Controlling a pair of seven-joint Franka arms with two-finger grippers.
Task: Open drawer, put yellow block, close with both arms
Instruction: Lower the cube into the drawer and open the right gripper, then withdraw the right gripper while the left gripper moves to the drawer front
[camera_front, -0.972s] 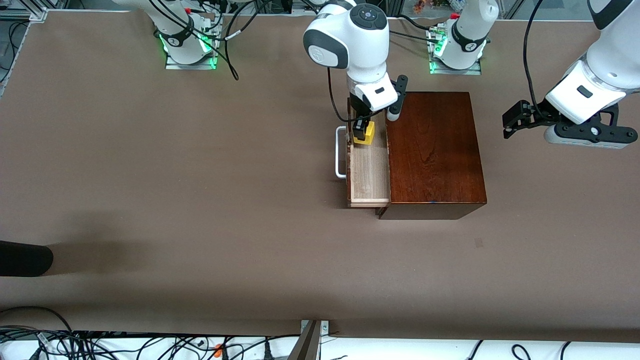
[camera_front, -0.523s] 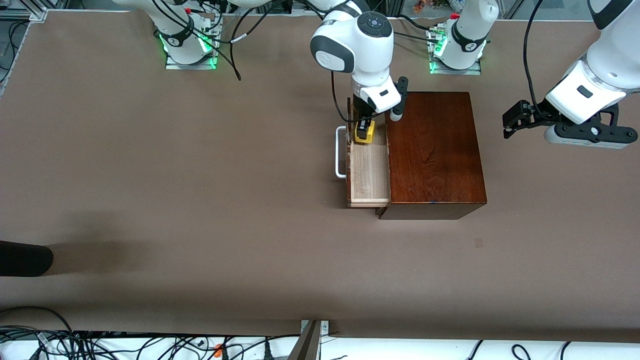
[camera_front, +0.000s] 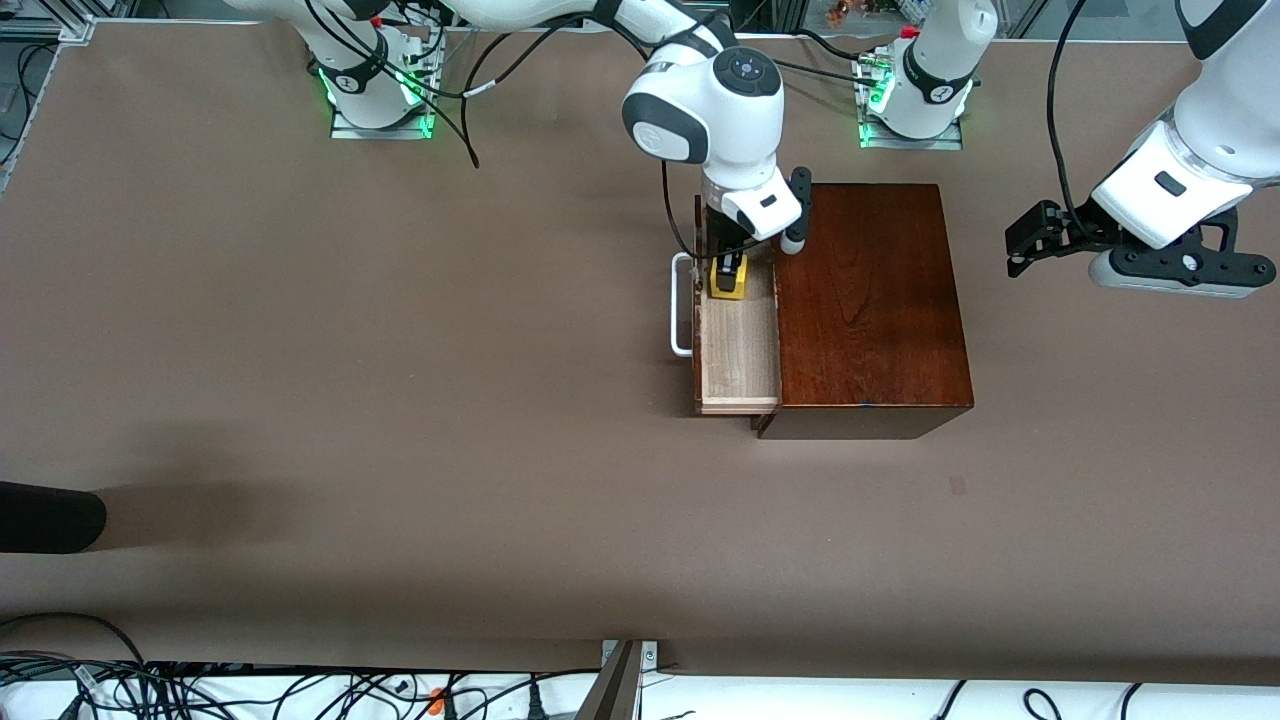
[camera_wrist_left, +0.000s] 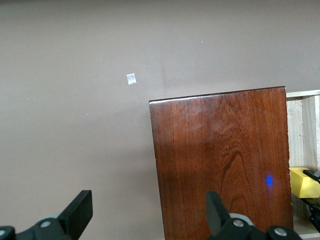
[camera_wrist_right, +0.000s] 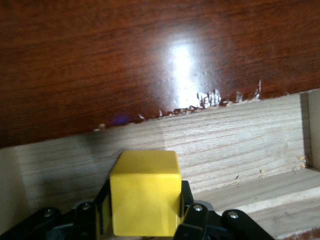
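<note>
The dark mahogany box (camera_front: 868, 300) stands mid-table, and its pale wood drawer (camera_front: 738, 350) is pulled out toward the right arm's end, white loop handle (camera_front: 680, 305) outward. My right gripper (camera_front: 728, 272) is shut on the yellow block (camera_front: 729, 283) and holds it low inside the drawer, at the end farthest from the front camera. The right wrist view shows the block (camera_wrist_right: 145, 192) clamped between the fingers (camera_wrist_right: 186, 202) against the drawer wall (camera_wrist_right: 210, 145). My left gripper (camera_front: 1025, 245) is open and waits in the air past the box, at the left arm's end; its wrist view shows the box top (camera_wrist_left: 222, 160).
A small pale scrap (camera_front: 957, 486) lies on the brown table nearer the front camera than the box. A dark object (camera_front: 50, 517) juts in at the right arm's end of the table. Cables lie along the front edge.
My right gripper has carried the yellow block lower into the drawer and slightly toward the box. The left arm has not moved.
</note>
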